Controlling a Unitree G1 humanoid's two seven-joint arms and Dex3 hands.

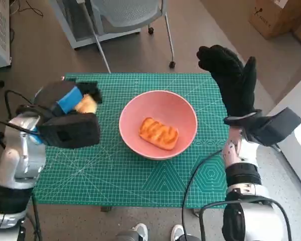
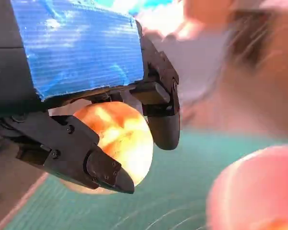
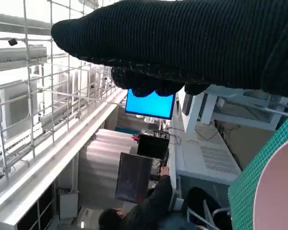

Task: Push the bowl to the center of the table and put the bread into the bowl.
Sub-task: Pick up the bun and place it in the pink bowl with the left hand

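A pink bowl (image 1: 158,108) sits near the middle of the green cutting mat (image 1: 140,170). Inside it lies a golden ridged piece of bread (image 1: 158,133). My left hand (image 1: 72,100) hovers over the mat's left part and grips a round orange-brown bun (image 1: 87,105). The left wrist view shows that bun (image 2: 120,139) held between the black fingers (image 2: 103,167), with the bowl's rim (image 2: 249,191) blurred close by. My right hand (image 1: 233,80) is raised above the mat's right edge, fingers together and only the thumb apart, holding nothing. The bowl's edge (image 3: 278,191) shows in the right wrist view.
A grey chair (image 1: 130,20) stands beyond the table's far edge. A cardboard box (image 1: 278,17) is on the floor at the far right. Feet (image 1: 158,232) show below the table's near edge. A person (image 3: 144,206) sits at monitors in the right wrist view.
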